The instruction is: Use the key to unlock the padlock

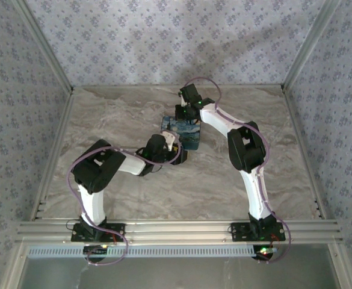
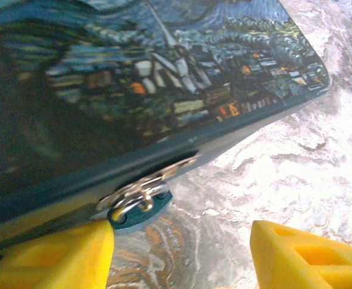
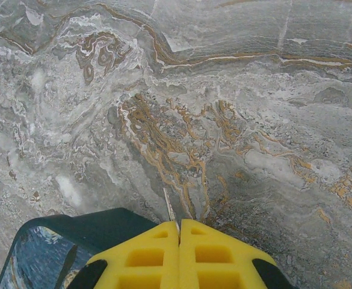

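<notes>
Two grippers sit at the padlock (image 1: pixel 177 126), just beyond table (image 1: pixel 163 192) centre toward the far edge. Left gripper (image 2: pixel 182 241): jaws apart, empty, facing the clasp (image 2: pixel 148 186). Right gripper (image 3: pixel 179 227): jaws closed; thin sliver (image 3: pixel 169 205) at the tips, key unconfirmed. Clasp appears fastened; unlocking judged not yet done.

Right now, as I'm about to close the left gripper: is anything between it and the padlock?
Nothing visible does. In the left wrist view the open left gripper faces the padlock over bare marble table, one yellow finger beside its metal clasp.
</notes>
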Controlling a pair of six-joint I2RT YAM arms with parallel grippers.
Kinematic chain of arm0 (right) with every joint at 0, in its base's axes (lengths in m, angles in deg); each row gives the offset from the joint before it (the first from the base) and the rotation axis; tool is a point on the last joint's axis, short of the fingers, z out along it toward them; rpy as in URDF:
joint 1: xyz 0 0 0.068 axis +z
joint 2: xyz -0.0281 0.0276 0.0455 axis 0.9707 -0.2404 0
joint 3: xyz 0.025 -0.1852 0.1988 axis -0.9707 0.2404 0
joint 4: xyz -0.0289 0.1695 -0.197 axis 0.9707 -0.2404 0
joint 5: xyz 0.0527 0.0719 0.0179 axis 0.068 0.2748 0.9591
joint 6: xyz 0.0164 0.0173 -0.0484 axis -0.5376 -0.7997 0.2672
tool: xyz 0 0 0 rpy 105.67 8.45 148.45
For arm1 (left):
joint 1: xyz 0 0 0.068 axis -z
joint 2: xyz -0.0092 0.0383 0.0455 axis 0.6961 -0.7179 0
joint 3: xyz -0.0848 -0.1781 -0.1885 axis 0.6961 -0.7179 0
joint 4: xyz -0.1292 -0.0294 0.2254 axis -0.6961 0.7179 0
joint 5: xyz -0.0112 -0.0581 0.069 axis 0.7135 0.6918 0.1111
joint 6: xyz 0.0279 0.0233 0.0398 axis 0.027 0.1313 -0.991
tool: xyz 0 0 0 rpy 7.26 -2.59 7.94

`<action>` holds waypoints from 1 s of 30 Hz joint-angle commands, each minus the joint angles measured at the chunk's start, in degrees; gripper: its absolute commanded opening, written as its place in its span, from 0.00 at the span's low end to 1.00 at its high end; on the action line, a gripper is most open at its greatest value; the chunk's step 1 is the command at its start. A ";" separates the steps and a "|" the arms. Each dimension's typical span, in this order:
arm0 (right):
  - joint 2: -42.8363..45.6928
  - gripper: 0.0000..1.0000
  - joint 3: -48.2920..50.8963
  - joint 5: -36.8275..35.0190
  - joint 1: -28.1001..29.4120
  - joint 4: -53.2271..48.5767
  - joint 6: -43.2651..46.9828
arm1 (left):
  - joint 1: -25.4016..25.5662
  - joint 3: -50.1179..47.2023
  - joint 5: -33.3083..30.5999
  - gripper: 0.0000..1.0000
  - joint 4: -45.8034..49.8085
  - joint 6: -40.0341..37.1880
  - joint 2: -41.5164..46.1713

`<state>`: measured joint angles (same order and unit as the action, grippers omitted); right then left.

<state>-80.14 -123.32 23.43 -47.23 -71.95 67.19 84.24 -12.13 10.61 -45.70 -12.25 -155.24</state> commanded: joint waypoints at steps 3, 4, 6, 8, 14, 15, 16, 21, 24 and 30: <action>-1.69 0.00 1.21 2.15 1.24 -8.12 0.30 | -0.17 3.10 3.65 0.69 -3.60 -0.30 -1.21; -1.70 0.00 1.23 2.21 1.28 -8.19 0.32 | -0.21 3.06 3.58 0.69 -3.85 -0.15 -1.31; -1.79 0.00 1.21 1.60 1.32 -8.24 0.39 | -0.22 2.80 2.75 0.70 -4.39 0.47 -1.31; -1.82 0.00 0.73 1.21 1.23 -9.22 0.53 | -0.24 2.10 0.44 0.72 -4.33 1.10 -0.91; -2.66 0.00 -2.10 -3.21 1.11 -13.81 0.87 | 0.51 0.75 -7.77 0.76 -1.07 0.56 0.35; -2.66 0.00 -2.26 -3.99 1.10 -14.33 0.94 | 0.68 0.49 -8.91 0.76 -1.12 0.51 0.60; -2.75 0.00 -2.35 -4.41 1.09 -14.88 0.93 | 0.86 0.55 -10.61 0.77 -0.41 0.66 0.77; -3.71 0.00 -3.89 -6.97 0.85 -17.57 0.64 | 1.05 1.55 -9.88 0.76 -0.66 0.27 0.12; -4.30 0.00 -4.45 -6.83 0.78 -18.48 0.86 | 0.97 1.87 -5.49 0.73 -3.43 0.16 -0.38; -4.84 0.00 -3.69 -5.86 1.09 -17.44 0.36 | 0.71 2.45 5.78 0.65 -6.83 0.70 -1.35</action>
<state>-81.19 -128.07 17.05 -47.16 -81.27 67.17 85.18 -11.65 10.13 -47.01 -11.16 -155.66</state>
